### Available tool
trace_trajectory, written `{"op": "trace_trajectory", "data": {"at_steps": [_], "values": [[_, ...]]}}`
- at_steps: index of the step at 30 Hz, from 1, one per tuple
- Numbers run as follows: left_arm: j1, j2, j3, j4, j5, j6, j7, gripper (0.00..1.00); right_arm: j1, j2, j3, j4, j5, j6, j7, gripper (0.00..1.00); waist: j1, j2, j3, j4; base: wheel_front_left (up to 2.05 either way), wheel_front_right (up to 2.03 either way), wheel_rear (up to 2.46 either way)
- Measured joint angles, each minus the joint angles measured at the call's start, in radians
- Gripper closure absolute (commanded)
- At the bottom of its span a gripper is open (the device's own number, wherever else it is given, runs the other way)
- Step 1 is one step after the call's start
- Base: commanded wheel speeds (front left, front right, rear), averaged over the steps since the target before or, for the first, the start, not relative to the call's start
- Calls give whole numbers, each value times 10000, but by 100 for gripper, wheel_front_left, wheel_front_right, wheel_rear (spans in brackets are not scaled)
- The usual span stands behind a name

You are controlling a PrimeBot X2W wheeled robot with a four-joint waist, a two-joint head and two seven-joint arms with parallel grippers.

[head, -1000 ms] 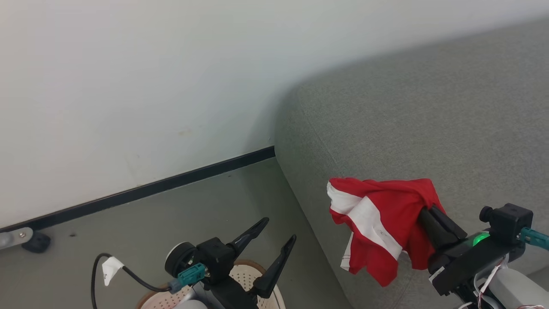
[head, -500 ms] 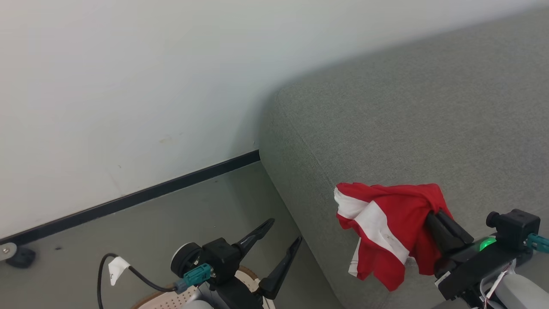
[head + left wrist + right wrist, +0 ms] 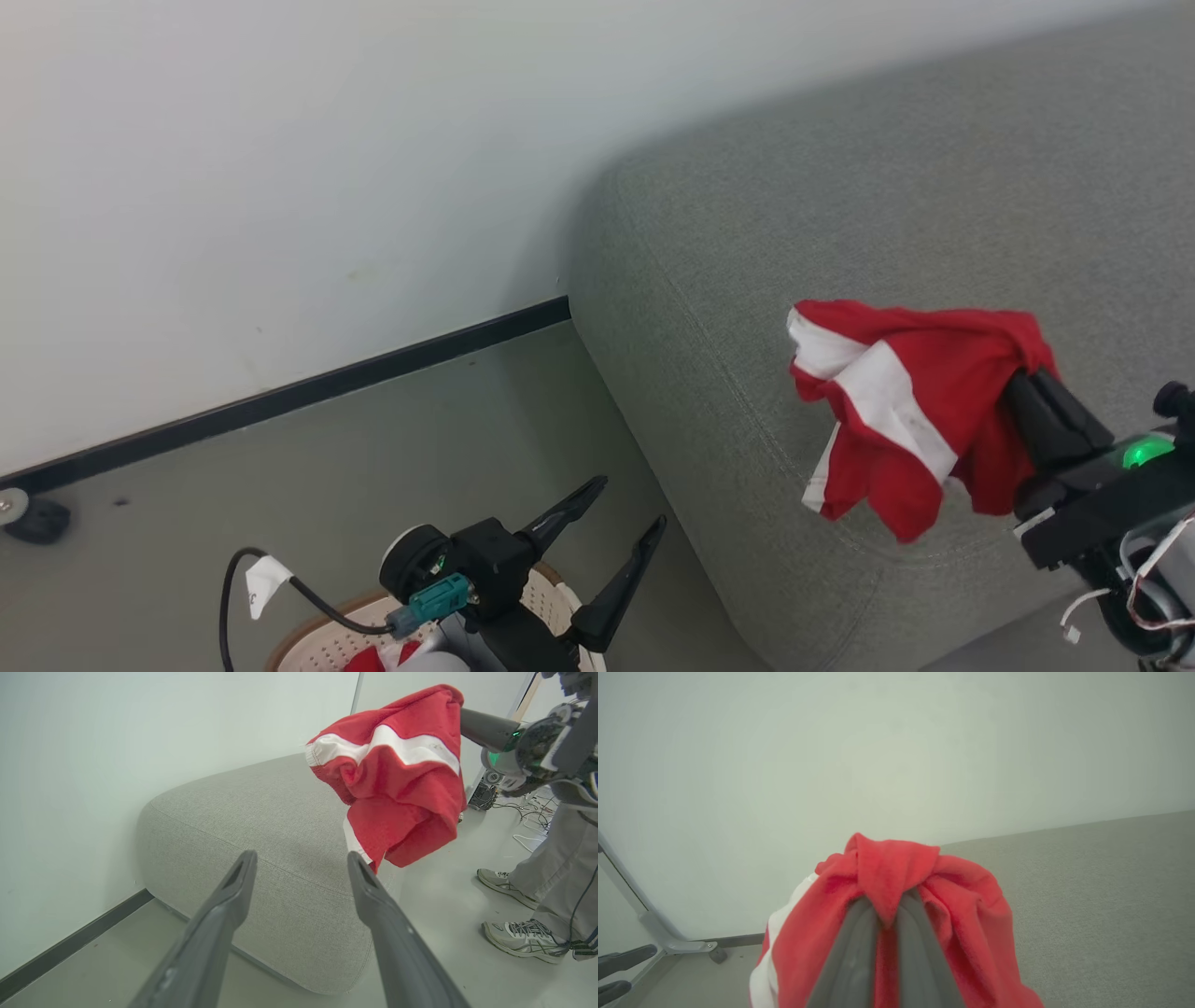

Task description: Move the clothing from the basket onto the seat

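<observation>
Head view: my right end effector [image 3: 1032, 397] is clamping shut on one red garment [image 3: 896, 392], which is hanging over the near edge of the one seat [image 3: 840, 215]. I'm judging I should carry it further inboard, lower it until the cloth rests, then release. My left end effector [image 3: 630, 504] is gaping wide and empty above the one basket [image 3: 308, 639], with one red scrap [image 3: 373, 661] showing inside.
Left wrist view: the garment is dangling bunched. Two shoes [image 3: 518, 940] are standing nearby.
Right wrist view: both fingers [image 3: 852, 956] are pinching one fold.

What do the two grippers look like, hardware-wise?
Left gripper: two long tapered dark fingers, black body, teal connector, black cable with white tag. Right gripper: same dark fingers, black body with green light, thin white and red wires below.
</observation>
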State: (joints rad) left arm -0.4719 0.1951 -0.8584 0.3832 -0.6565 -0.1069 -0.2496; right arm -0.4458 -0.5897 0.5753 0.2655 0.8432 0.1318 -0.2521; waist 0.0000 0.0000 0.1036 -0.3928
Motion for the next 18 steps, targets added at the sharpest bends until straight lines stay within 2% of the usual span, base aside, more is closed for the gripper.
{"op": "trace_trajectory", "data": {"at_steps": [10,18], "values": [[-425,130,-132,-213,380,-2,12,0,-1417,-652,-757,107,293,0,-2,100,2,0,809,304,0,0,0],[-1119,255,-125,-516,587,0,221,0,-2714,-1348,-1250,911,644,0,-15,100,3,1,1798,683,0,0,0]]}}
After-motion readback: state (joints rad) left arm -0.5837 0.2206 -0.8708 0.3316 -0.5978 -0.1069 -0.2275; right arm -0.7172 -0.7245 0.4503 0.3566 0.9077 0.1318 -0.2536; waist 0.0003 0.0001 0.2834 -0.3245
